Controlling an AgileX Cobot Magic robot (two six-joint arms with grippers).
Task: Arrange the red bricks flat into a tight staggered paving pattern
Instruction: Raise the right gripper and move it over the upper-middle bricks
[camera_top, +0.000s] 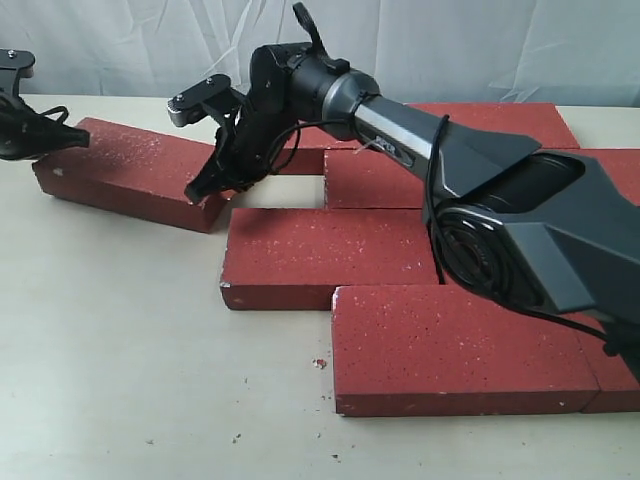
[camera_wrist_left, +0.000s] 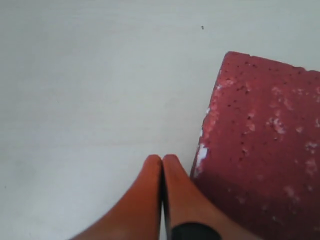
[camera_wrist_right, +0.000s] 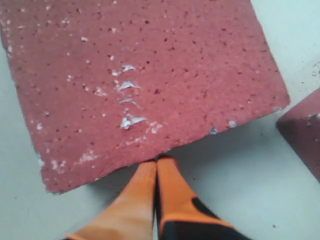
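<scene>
— Where is the loose brick (camera_top: 130, 172)?

— Flat on the desk (camera_top: 120, 340), slanted, lying between the two sets of fingers. It is dark red with white speckles, and its surface is rough.

— And the right fingers (camera_top: 200, 188)?

— Pressed together with no gap, holding nothing. In the right wrist view their orange tips (camera_wrist_right: 150, 172) meet the edge of the brick's (camera_wrist_right: 145, 75) short end, about midway along it. They seem to touch it.

— The left fingers (camera_top: 62, 138)?

— Also closed tight and empty. They sit at the brick's opposite end. The left wrist view shows the tips (camera_wrist_left: 152, 172) just beside a chipped, whitish corner of the brick (camera_wrist_left: 265, 150); whether they touch it I cannot tell.

— What lies beyond the right fingers?

— The laid bricks, flat in staggered rows. The middle brick (camera_top: 325, 255) is nearest, close to the loose one's end. The front brick (camera_top: 460, 350) butts against it, offset sideways. More bricks (camera_top: 375, 180) lie behind, partly hidden by the right arm (camera_top: 480, 190). In the right wrist view one corner of a laid brick (camera_wrist_right: 305, 130) shows off to the side of the tips, with a strip of bare desk between it and the loose brick.

— Anything else?

— A few red crumbs (camera_top: 319, 363) on the desk beside the front brick.
</scene>
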